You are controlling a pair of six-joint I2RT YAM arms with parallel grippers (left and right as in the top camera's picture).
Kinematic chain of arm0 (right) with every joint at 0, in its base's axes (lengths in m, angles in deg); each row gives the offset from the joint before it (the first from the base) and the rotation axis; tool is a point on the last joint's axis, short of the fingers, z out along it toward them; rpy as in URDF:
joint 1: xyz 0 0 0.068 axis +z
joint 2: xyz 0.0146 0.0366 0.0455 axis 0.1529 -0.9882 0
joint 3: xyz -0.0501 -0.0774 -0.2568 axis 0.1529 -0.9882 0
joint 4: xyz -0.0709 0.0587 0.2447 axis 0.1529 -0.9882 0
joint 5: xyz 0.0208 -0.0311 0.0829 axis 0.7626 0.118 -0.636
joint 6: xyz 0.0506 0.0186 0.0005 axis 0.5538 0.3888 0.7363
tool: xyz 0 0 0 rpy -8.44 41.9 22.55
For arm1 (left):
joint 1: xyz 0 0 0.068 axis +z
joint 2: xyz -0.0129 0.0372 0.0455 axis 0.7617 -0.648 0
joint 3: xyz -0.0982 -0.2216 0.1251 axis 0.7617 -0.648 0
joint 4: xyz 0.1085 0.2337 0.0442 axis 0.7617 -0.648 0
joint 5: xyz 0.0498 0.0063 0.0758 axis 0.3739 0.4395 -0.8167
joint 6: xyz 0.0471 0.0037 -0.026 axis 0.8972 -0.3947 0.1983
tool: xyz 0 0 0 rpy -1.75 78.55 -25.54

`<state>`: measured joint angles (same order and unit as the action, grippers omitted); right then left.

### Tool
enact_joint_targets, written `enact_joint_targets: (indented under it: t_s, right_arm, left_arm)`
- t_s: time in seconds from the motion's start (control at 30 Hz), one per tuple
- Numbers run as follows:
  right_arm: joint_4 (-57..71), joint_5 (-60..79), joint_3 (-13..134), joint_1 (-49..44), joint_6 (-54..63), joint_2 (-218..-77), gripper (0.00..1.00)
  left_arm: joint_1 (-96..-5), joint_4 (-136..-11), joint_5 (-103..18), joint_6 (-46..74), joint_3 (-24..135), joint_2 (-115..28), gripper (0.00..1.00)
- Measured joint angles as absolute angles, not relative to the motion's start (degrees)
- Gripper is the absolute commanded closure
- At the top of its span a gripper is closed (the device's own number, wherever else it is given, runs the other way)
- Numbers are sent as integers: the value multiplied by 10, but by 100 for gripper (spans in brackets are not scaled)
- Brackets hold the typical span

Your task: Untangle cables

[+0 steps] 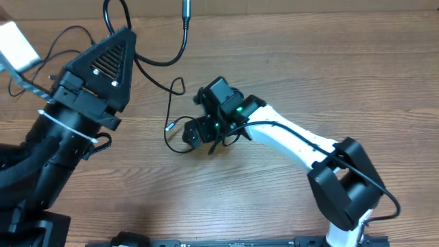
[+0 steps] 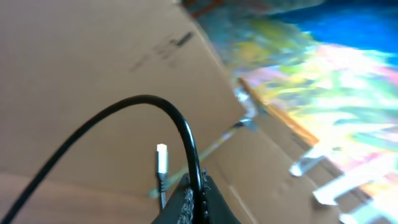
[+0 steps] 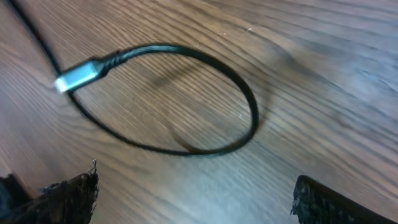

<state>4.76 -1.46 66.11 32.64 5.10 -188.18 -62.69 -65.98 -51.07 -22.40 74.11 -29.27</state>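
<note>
In the left wrist view my left gripper (image 2: 196,186) is shut on a glossy black cable (image 2: 124,109), which arches up and away to the left. A silver plug (image 2: 161,158) hangs just behind the fingers. Seen from overhead, the left gripper (image 1: 129,31) is raised at the table's back left. Its cable (image 1: 161,62) sags down and climbs to a plug (image 1: 186,8) at the far edge. The other end of that cable (image 1: 170,103) lies mid-table, its silver plug (image 1: 168,127) beside my right gripper (image 1: 191,134). The right gripper (image 3: 196,186) is open and low over the wood, with that cable's loop (image 3: 249,106) and plug (image 3: 78,76) just ahead.
Thin cords lie at the far left corner. Brown cardboard (image 1: 309,14) runs along the back edge of the wooden table (image 1: 309,75). The right arm's base (image 1: 346,195) stands at the front right.
</note>
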Motion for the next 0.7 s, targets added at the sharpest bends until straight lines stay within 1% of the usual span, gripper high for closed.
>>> enact_joint_targets:
  t_s: [0.1, 0.27, 0.5, 0.53, 0.63, 0.67, 0.7]
  right_arm:
    - [69, -12, 661, 332, 40, -1893, 0]
    - [104, 28, 661, 332, 31, -1895, 0]
    - [145, 92, 661, 332, 27, -1922, 0]
    - [150, 95, 661, 332, 27, -1926, 3]
    - [159, 104, 661, 332, 26, -1934, 40]
    - [161, 104, 661, 332, 27, -1936, 50]
    - [161, 105, 661, 332, 25, -1938, 68]
  left_arm:
    - [-627, -629, -486, -246, 741, -292, 96]
    - [-627, -625, -462, -277, 741, -292, 96]
    - [-627, -625, -452, -290, 741, -292, 96]
    - [-627, -625, -452, -290, 741, -292, 96]
    - [-627, -625, -452, -290, 741, -292, 96]
    - [-627, -625, -452, -290, 741, -292, 96]
    - [-627, -625, -452, -290, 741, -292, 96]
